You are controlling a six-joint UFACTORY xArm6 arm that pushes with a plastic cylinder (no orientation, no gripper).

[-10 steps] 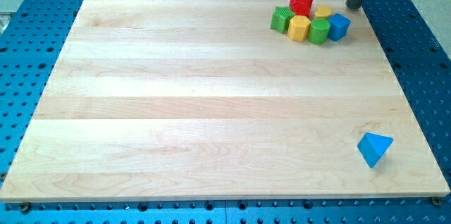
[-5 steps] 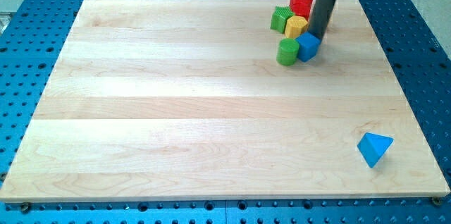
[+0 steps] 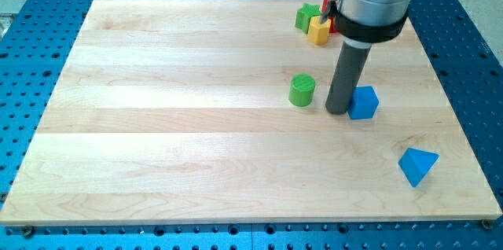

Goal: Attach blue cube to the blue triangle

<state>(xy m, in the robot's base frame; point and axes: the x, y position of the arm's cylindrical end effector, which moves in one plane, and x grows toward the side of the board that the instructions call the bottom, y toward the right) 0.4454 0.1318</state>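
The blue cube (image 3: pixel 364 102) sits on the wooden board at the view's right of centre. My tip (image 3: pixel 338 110) stands right against the cube's left side. The blue triangle (image 3: pixel 417 166) lies near the board's lower right corner, well apart from the cube, down and to the right of it. The rod rises from the tip to a wide grey cylinder at the view's top.
A green cylinder (image 3: pixel 302 90) stands just left of my tip. At the board's top, a green block (image 3: pixel 306 17), a yellow block (image 3: pixel 318 31) and a red block (image 3: pixel 328 6) cluster, partly hidden behind the arm. The wooden board (image 3: pixel 157 124) lies on a blue perforated table.
My tip has swept down and left from the block cluster. The blue cube and the green cylinder have moved down the board with it and now sit apart from the cluster.
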